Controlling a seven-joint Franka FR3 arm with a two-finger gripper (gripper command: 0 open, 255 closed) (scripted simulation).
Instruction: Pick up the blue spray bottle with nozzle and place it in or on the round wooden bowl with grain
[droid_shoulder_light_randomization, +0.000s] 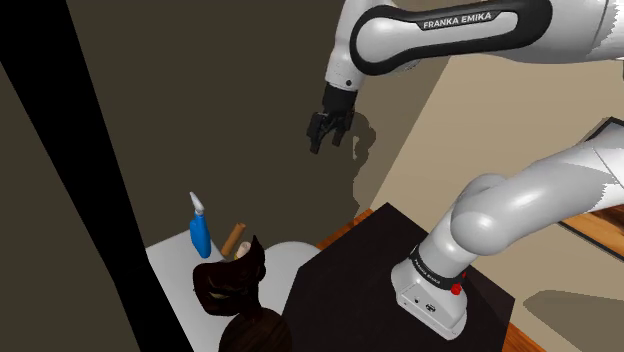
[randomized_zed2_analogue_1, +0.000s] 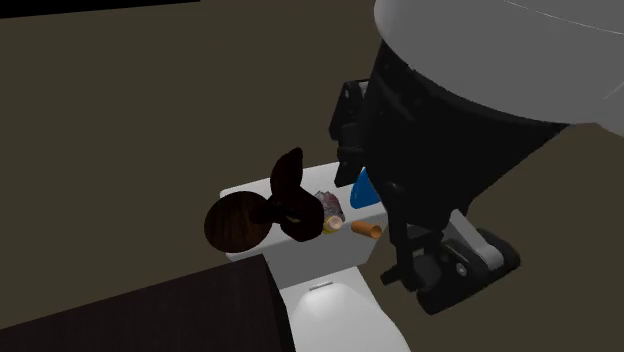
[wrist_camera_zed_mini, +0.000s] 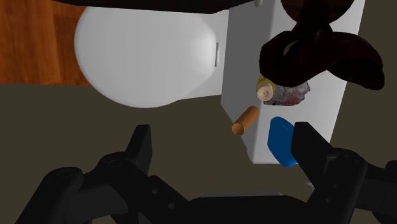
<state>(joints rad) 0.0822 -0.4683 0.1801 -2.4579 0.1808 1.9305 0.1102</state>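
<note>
White tank top (droid_shoulder_light_randomization: 168, 268), blue spray bottle (droid_shoulder_light_randomization: 200, 236) well below parted fingers (wrist_camera_zed_mini: 141, 145)

The shoulder view looks down from beside the stand (droid_shoulder_light_randomization: 380, 250) toward the surface (droid_shoulder_light_randomization: 165, 265), well off at its lower left. The second exterior view sits close behind the arm (randomized_zed2_analogue_1: 450, 130), which blocks its right side, and faces the same surface (randomized_zed2_analogue_1: 310, 255) across the stand's corner. The wrist view looks down from high above, past the hand (wrist_camera_zed_mini: 222, 130), onto that surface (wrist_camera_zed_mini: 248, 63).
</note>
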